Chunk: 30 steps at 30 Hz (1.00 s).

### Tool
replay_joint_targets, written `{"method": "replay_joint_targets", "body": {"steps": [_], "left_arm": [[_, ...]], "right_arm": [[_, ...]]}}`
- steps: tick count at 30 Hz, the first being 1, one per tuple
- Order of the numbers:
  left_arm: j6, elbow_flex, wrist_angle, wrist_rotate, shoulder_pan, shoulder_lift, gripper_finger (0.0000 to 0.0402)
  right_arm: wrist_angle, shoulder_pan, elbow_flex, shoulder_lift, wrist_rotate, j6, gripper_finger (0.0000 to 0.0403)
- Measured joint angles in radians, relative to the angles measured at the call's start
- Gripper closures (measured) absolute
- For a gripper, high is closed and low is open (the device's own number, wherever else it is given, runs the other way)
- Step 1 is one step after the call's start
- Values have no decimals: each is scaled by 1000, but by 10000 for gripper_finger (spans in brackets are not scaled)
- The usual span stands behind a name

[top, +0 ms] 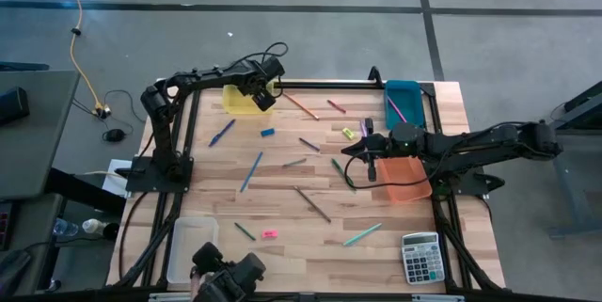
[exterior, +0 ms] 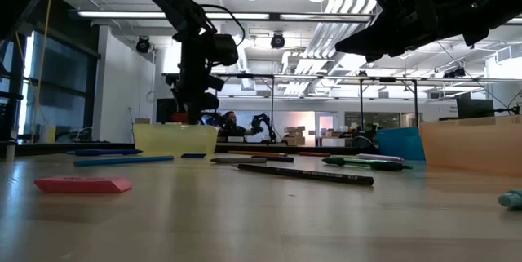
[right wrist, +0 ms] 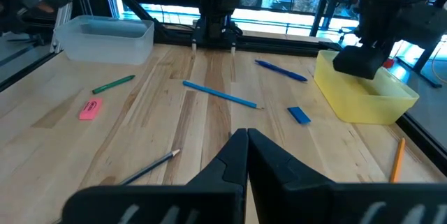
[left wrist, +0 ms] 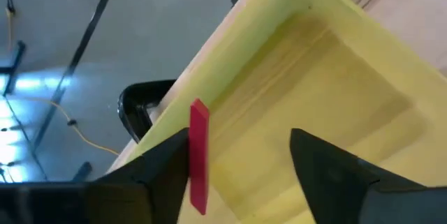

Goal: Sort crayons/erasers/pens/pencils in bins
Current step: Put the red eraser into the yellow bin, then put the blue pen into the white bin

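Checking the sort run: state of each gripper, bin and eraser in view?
left gripper: open over yellow bin
red eraser: against one left finger
right gripper: shut, empty
teal bin: holds pink stick
orange bin: contents unclear
clear bin: looks empty
pink eraser, blue eraser: loose on table

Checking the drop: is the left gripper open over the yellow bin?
Open: left gripper fingers spread, red eraser against one finger above yellow bin.

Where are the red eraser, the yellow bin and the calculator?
Red eraser [left wrist: 198,155], left wrist view, its long face.
Yellow bin [top: 237,103], high view, its left part.
Calculator [top: 420,258], high view, its keypad.
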<state>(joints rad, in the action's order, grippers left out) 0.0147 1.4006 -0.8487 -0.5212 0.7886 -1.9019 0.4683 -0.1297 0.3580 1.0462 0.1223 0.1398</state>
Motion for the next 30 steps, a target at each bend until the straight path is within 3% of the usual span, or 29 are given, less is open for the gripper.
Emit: {"method": "replay_joint_targets", "body": {"steps": [9, 12, 16, 26, 30], "left_arm": [[50, -1, 0, 89, -1, -9, 349], [44, -1, 0, 95, 1, -9, 377], [23, -1, 0, 112, 6, -9, 349], [-12, -1, 1, 145, 10, -9, 184], [34, -1, -36, 136, 7, -7, 165]], "right_arm": [[0, 0, 0, 0, 0, 0, 401], [0, 0, 0, 0, 0, 0, 401], [0, 0, 0, 0, 0, 0, 401], [2, 0, 0, 0, 0, 0, 401], [1, 0, 0, 0, 0, 0, 401]]}}
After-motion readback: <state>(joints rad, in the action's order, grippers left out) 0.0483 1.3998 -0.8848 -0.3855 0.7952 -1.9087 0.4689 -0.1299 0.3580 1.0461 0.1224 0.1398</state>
